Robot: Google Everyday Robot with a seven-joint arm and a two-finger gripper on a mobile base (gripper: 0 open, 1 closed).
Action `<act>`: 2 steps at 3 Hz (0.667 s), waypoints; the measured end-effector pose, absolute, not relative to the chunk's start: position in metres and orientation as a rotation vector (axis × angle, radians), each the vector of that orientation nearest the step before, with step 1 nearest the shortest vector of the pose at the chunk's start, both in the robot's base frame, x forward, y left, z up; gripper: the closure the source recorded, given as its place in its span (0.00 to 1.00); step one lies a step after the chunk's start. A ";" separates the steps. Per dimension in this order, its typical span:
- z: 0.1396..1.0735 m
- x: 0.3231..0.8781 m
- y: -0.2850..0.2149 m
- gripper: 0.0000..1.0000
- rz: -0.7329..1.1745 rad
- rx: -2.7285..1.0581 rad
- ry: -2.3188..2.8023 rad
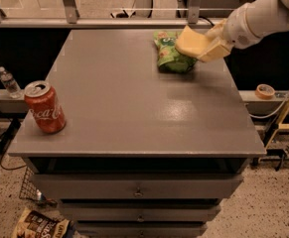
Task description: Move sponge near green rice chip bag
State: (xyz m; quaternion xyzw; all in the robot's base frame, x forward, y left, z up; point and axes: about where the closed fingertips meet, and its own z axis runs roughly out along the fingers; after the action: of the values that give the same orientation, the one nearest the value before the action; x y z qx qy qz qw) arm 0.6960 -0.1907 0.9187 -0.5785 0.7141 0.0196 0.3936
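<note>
Grey flat tabletop (134,113): 1 crinkly bright green rice chip bag (168,56) near far edge. I see 1 pale yellow foam sponge (189,41) aloft over bag's right side, clamped in the gripper (208,46) fingers (217,51). Left, I judge: lower, release.

1. tabletop (134,118): smooth grey painted surface, semi-gloss, with a soft sheen right of its middle.
2. sponge (189,40): pale yellow foam, matt and soft-looking, pinched in the hand (206,46), which hangs over the tabletop's far right part, just above the green rice chip bag (169,59).
3. green rice chip bag: crinkled, glossy plastic film.
4. hand: matt pale yellow fingers (217,49); the arm (263,15) behind is smooth white plastic.
5. coca-cola can (45,109): shiny red metal, bare silvery top.
6. water bottle (9,82): clear plastic.
</note>
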 end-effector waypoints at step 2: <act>0.900 0.732 -0.202 1.00 0.022 -1.439 1.902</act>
State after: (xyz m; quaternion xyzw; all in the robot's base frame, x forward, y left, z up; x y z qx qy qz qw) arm 0.7323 -0.2016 0.9004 -0.5607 0.7410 0.0087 0.3695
